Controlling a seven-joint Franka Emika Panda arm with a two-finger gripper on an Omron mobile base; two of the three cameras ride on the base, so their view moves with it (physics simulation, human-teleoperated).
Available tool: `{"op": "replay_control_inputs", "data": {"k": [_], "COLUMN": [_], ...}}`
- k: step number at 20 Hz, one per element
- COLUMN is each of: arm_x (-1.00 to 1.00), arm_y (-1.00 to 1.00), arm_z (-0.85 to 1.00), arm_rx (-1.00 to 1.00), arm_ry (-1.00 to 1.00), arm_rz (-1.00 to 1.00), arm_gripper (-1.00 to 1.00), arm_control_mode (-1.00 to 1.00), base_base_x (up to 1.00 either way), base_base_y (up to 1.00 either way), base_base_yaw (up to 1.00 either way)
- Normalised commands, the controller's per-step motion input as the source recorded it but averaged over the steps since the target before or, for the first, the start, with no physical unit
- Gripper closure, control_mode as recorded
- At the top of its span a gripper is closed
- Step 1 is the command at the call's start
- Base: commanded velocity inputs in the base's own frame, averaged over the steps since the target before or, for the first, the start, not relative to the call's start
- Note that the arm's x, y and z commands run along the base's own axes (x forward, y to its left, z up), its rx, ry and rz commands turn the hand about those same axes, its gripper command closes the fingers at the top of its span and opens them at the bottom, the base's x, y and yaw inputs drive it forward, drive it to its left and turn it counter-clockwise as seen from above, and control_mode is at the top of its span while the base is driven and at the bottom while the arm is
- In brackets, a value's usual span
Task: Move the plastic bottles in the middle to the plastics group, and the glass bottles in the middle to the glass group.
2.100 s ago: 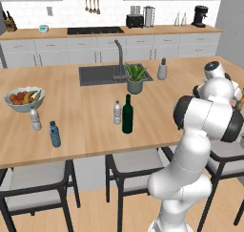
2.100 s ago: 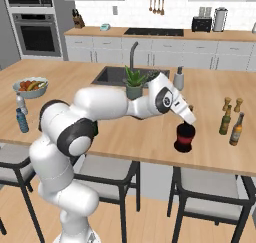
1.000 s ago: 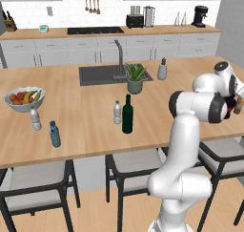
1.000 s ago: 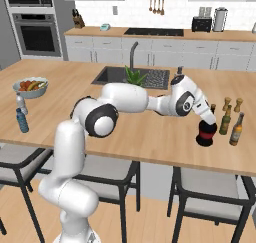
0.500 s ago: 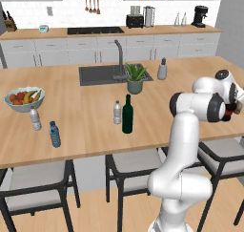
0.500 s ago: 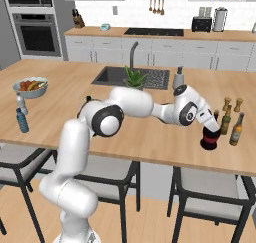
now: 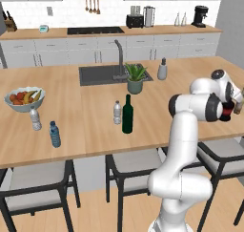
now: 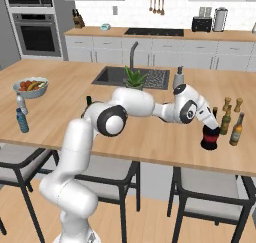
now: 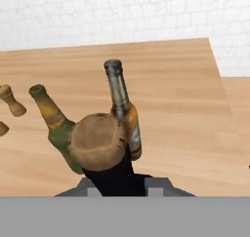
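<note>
- My claw (image 8: 209, 127) is clenched on the neck of the squat round bottle (image 8: 210, 138), the dark one with the red label. In the hand view its cork top (image 9: 97, 141) sits right between my fingertips, and the neck below it is pinched tight.
- That bottle stands upright at the far right end of the wooden counter (image 8: 150, 137), touching down or very nearly, just beside the slim glass bottles: the olive one (image 8: 226, 120) and the brown one (image 8: 236, 130). I cannot tell whether its base is fully settled.
- Handling, as I judge it: glass, so stiff, smooth and breakable, and with that fat body it is likely heavy for its height. The narrow neck under the cork is the sensible place to hold; the belly looks too wide for my jaws. A neck hold lets the body swing, so a bump against the neighbours is the risk.
- The two small wooden shakers (image 8: 232, 104) stand just behind that group, on the far side.
- The tall green wine bottle (image 7: 127, 115) and the small clear water bottle (image 7: 117, 112) stand together in the middle of the counter, near the sink.
- At the left end, beside the fruit bowl (image 7: 24, 100), stand a clear bottle (image 7: 35, 120) and a blue one (image 7: 55, 134), well apart from me.
</note>
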Motion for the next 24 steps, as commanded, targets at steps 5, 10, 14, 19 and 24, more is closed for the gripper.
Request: {"op": "replay_control_inputs", "data": {"k": [5, 10, 14, 19, 24], "arm_x": [0.11, 0.00, -0.08, 0.00, -0.08], "arm_y": [-0.01, -0.03, 0.06, 0.12, 0.39], "arm_z": [-0.36, -0.22, -0.04, 0.13, 0.30], "arm_rx": [0.00, 0.00, -0.04, -0.05, -0.15], "arm_ry": [0.00, 0.00, 0.01, 0.00, 0.00], "arm_rz": [0.00, 0.00, 0.00, 0.01, 0.02], "arm_gripper": [-1.00, -1.00, -1.00, -1.00, -1.00], "arm_control_mode": [-1.00, -1.00, -1.00, -1.00, -1.00], "base_base_x": [0.00, 0.00, 0.00, 0.00, 0.00], "base_base_y": [0.00, 0.00, 0.00, 0.00, 0.00], "base_base_yaw": [0.00, 0.00, 0.00, 0.00, 0.00]}}
